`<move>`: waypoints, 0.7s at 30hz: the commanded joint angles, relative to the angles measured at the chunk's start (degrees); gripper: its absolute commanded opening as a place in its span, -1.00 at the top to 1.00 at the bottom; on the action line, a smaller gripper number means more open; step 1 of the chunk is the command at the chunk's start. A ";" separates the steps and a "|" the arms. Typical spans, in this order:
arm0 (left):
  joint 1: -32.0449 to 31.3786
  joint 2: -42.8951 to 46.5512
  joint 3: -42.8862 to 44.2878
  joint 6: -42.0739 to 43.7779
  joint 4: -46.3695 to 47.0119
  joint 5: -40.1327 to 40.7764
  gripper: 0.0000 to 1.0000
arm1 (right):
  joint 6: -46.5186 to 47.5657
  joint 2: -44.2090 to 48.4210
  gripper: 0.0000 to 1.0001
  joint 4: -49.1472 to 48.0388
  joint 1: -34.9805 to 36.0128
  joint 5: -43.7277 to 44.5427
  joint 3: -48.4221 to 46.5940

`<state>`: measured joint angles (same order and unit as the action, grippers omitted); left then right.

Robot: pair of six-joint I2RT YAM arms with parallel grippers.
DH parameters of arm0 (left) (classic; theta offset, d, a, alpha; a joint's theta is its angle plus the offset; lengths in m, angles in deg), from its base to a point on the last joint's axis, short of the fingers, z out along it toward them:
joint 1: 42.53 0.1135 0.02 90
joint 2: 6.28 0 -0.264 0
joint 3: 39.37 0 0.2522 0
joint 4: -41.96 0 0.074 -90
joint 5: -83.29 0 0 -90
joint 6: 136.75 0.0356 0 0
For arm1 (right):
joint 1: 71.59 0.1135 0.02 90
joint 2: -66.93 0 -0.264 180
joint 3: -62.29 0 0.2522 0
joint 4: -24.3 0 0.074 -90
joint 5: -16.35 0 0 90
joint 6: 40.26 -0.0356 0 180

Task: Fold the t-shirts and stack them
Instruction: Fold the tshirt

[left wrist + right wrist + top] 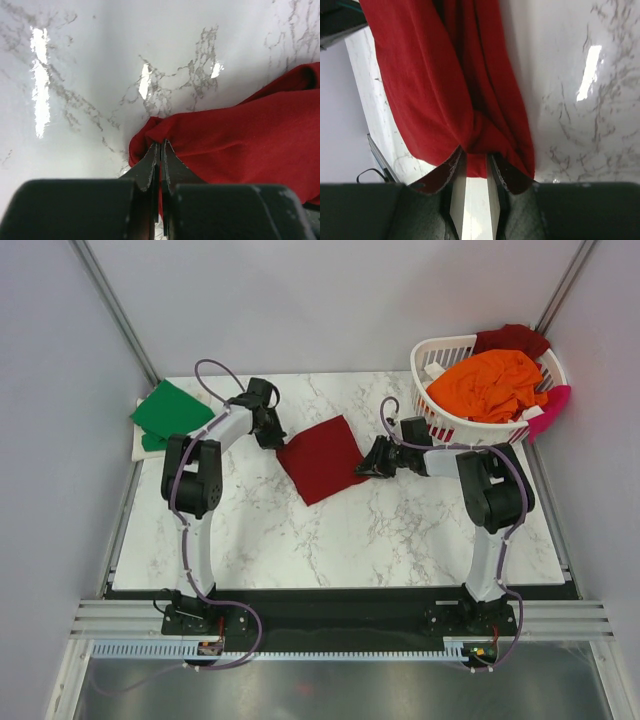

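Top external view: the soft dark red folded t-shirt lies on the marble worktop, left of the white slotted plastic basket. The left tool is clenched on the corner farthest from the basket and the right tool is still part open around the nearer edge, probably to carry it taut.

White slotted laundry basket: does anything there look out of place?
Yes. A pink cloth t-shirt spills over the right rim of the white slotted plastic basket and hangs outside, while the crumpled orange t-shirt lies inside.
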<state>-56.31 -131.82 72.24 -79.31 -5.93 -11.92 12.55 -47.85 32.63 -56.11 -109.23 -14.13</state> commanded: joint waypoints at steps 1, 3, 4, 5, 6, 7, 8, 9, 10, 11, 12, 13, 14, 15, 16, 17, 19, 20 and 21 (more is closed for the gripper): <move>1.12 3.54 -2.56 0.56 0.03 2.66 0.95 | 1.33 -4.83 0.42 -4.14 -0.11 3.93 1.56; 1.39 3.98 -3.79 0.91 0.12 3.54 0.95 | 0.63 -4.75 0.42 -6.07 -0.10 3.49 4.27; 1.56 4.16 -4.15 1.26 0.03 3.80 0.96 | 0.45 -4.75 0.42 -6.87 -0.10 3.32 5.25; 1.83 4.25 -4.76 1.44 0.03 3.98 0.95 | 0.45 -4.31 0.41 -7.22 -0.10 3.14 5.87; 2.00 4.33 -5.03 1.70 -0.06 4.33 0.95 | 0.71 -3.96 0.40 -7.22 -0.10 2.97 6.92; 2.09 4.42 -5.38 1.97 -0.06 4.59 0.95 | 0.80 -3.52 0.38 -7.14 -0.19 2.88 7.37; 2.35 4.77 -5.73 2.23 -0.06 4.95 0.95 | 1.15 -2.30 0.37 -6.27 -0.11 2.79 7.80; 2.27 4.69 -5.73 2.76 -0.32 5.04 0.95 | 1.42 -1.42 0.36 -5.74 -0.02 2.88 8.59; 2.44 4.69 -5.56 3.54 -0.58 5.04 0.96 | 2.29 -0.37 0.32 -4.95 -0.10 3.22 9.04; 2.36 4.51 -5.04 3.99 -1.02 5.04 0.95 | 2.91 2.69 0.30 -2.42 0.16 4.01 9.47; 2.36 4.42 -4.60 4.34 -2.59 5.04 0.95 | 4.04 4.64 0.26 -0.39 0.42 7.33 9.74; 2.44 4.51 -4.24 4.95 -3.22 5.12 0.92 | 6.40 9.01 0.16 1.63 0.86 9.27 9.74; 2.44 4.51 -3.80 5.22 -3.75 5.04 0.87 | 7.47 11.22 0.12 5.13 1.73 11.12 9.48; 2.36 5.21 -3.89 5.57 -4.27 5.12 0.76 | 8.18 13.25 0.09 6.99 2.09 12.70 9.13; 2.36 5.65 -3.89 6.01 -4.54 6.34 0.56 | 8.53 16.75 -0.01 8.14 2.27 13.59 8.78; 2.44 6.35 -4.15 6.27 -4.72 6.96 0.25 | 8.71 18.26 -0.07 9.55 2.53 13.43 7.64; 2.36 8.81 -4.41 6.63 -5.07 7.76 -0.08 | 8.10 21.60 -0.26 10.09 2.53 11.16 6.15; 2.36 9.69 -4.41 6.98 -5.16 8.81 -0.17 | 7.40 22.23 -0.30 10.09 2.62 10.36 4.31; 2.44 11.26 -4.15 7.59 -5.51 9.16 -0.24 | 7.05 22.58 -0.36 9.92 2.71 9.65 3.16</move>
<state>-54.48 -127.12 67.73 -75.24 -9.36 -7.15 18.23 -28.66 39.69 -53.59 -100.13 -6.52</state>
